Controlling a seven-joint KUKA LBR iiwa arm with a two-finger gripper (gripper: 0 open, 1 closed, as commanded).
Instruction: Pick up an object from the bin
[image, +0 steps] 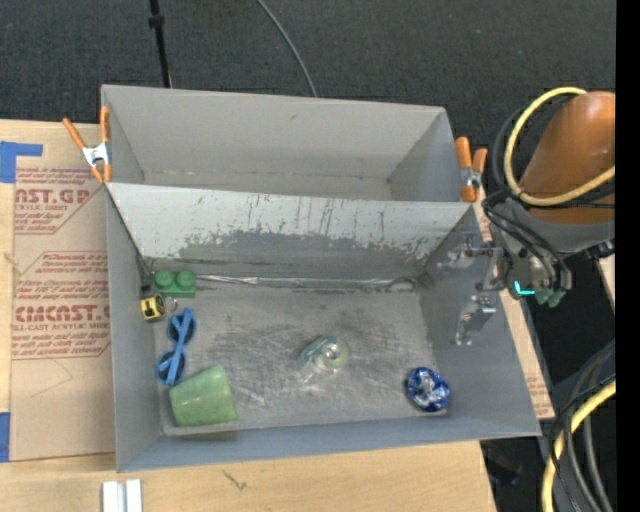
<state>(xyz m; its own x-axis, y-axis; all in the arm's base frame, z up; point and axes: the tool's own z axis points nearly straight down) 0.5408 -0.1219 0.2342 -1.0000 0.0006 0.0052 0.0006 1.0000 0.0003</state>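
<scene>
**Gripper** (472, 315): hanging over the bin's (270, 215) right wall, partway along it and above the floor. Whether the claw is open or closed cannot be told. Nothing is showing in its grasp.

**Likeliest pick, as a judgement:** blue-and-white ball (428, 390), lying on the floor near the front right corner. It is the thing nearest the gripper and is sitting alone.

**Handling note:** a ball is likely to roll when nudged. The claw should be coming straight down, centred over it and opened wider than the ball, then closing across its middle. The right wall is sloping in close beside it, so the approach needs to keep off that wall.

**Other contents:**
- Clear rounded piece (323, 355): lying near the middle of the floor, well apart from the ball.
- Green cup (203, 397): lying on its side in the front left corner.
- Blue looped piece (177, 347): lying along the left wall, just behind the cup.
- Green block (175, 283) and small yellow piece (150, 307): sitting in the back left corner.

**Surface:** grey metal floor, scuffed and scratched, mostly bare. Open room is lying all around the ball except on the right and front wall sides.
</scene>
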